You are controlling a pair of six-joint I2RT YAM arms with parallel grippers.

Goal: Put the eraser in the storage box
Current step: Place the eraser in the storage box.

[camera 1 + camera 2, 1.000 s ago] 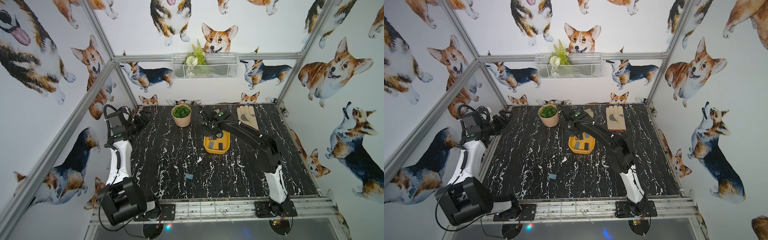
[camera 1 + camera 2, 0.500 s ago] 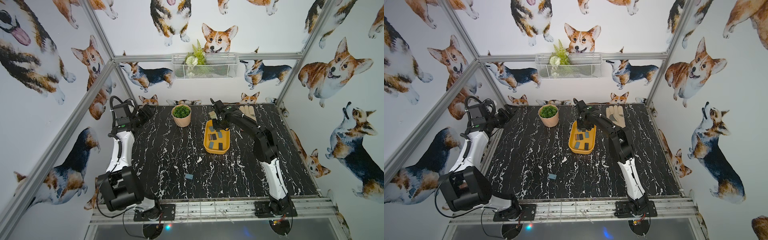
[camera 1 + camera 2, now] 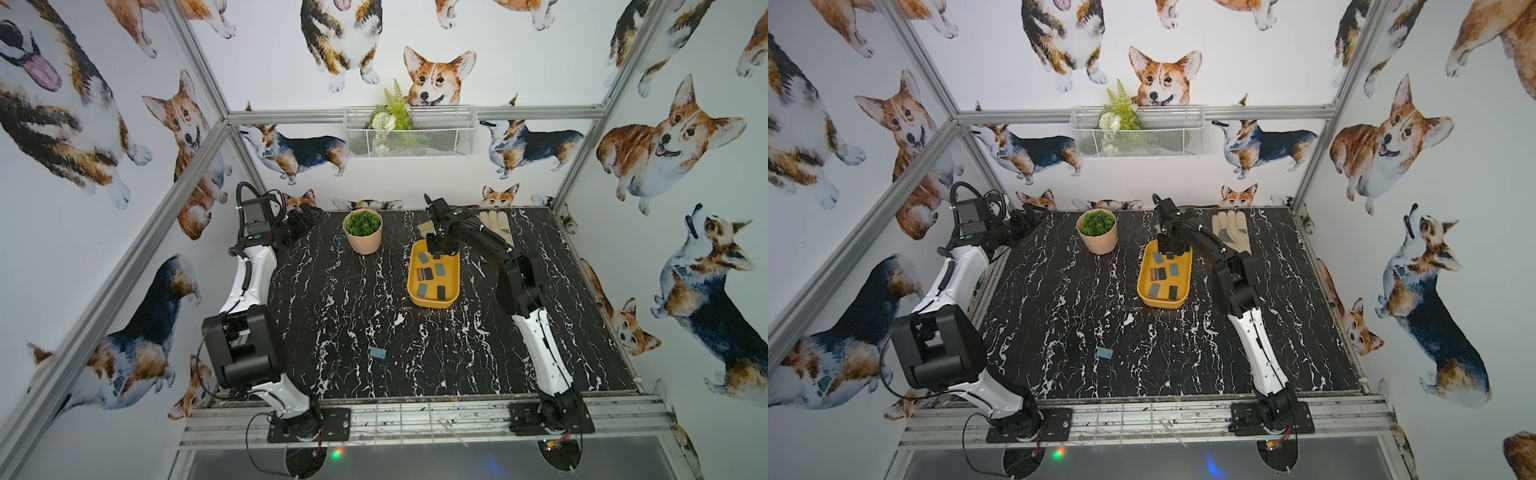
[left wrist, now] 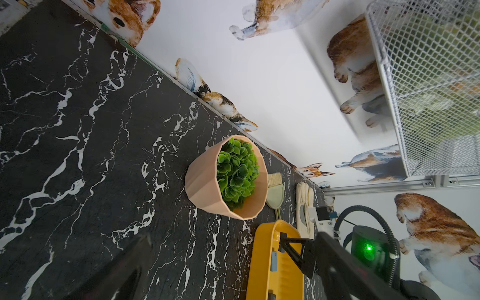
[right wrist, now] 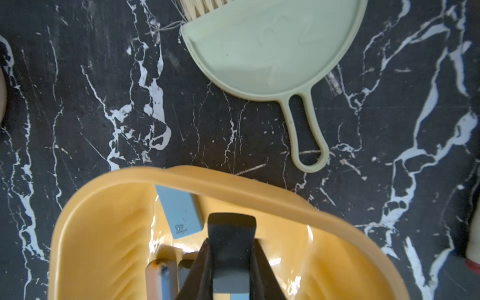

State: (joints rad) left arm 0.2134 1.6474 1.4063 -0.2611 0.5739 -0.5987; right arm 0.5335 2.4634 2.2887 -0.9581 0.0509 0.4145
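We are pinching a dark eraser (image 5: 231, 259) between the closed-in jaws of the right gripper (image 3: 439, 254). It is hanging over the far end of the yellow storage box (image 3: 432, 306), inside the rim, though we cannot tell how high above the floor. A pale blue eraser (image 5: 181, 213) is lying in the box just beside the held one, and several other erasers (image 3: 428, 273) are resting flat further along. One loose eraser (image 3: 378, 353) is sitting on the black marble table (image 3: 332, 291), well apart from the box and near the front edge.

We are judging this to be the release step. The carried piece is already over the box, so the next move is calling only for the jaws to part, gently and low. That way the piece is landing on bare floor and not tipping off the pale blue eraser or over the shallow wall. After that, the loose eraser looks like the one to fetch.

The left gripper (image 3: 309, 216) is hovering at the far left corner with its jaws spread wide and nothing between them. A green dustpan (image 5: 272, 52) is lying just beyond the box's far end, not touching it. A glove (image 3: 496, 226) is lying to the right and a potted plant (image 3: 365, 243) is standing to the left.
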